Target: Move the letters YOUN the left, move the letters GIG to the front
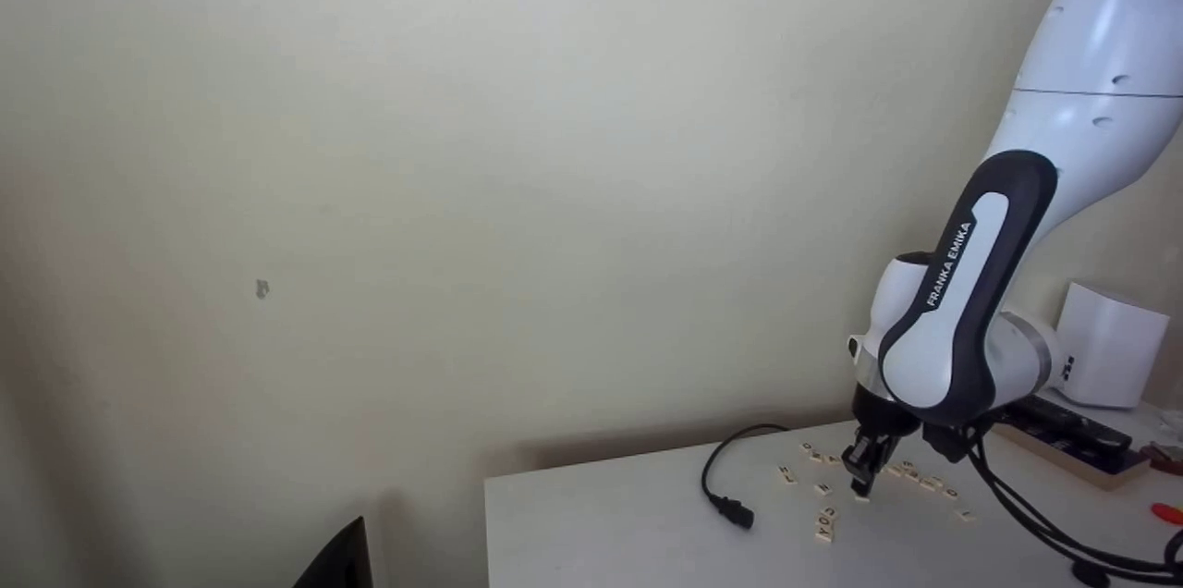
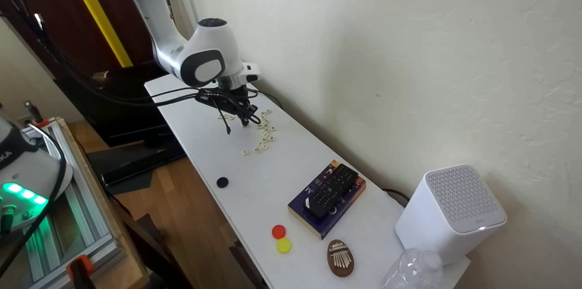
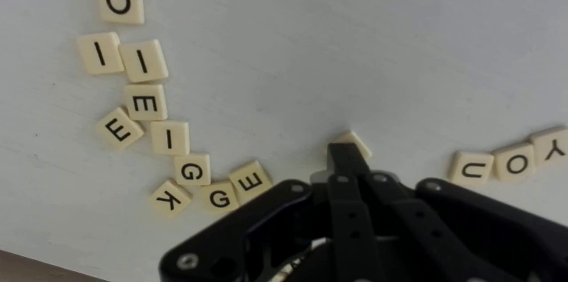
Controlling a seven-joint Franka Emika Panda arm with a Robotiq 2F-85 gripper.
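Observation:
My gripper (image 3: 348, 153) is shut, its fingertips together over a cream letter tile (image 3: 360, 143). The fingertips hide that tile's letter; I cannot tell whether they touch it. In the wrist view, a Y tile (image 3: 550, 148), an O tile (image 3: 514, 162) and a U tile (image 3: 471, 169) touch in a row at the right. A G tile (image 3: 192, 170), another G tile (image 3: 219, 197) and an I tile (image 3: 170, 138) lie in a curved cluster at the left. In both exterior views the gripper (image 1: 861, 484) (image 2: 245, 122) is down at the table among the tiles.
More tiles, such as an E tile (image 3: 249, 181) and a K tile (image 3: 171, 197), lie around. A black cable plug (image 1: 735, 512) lies near the tiles. A book (image 2: 300, 209) bearing a remote, a red disc (image 2: 278, 231) and a white box (image 2: 448, 221) stand farther along the table.

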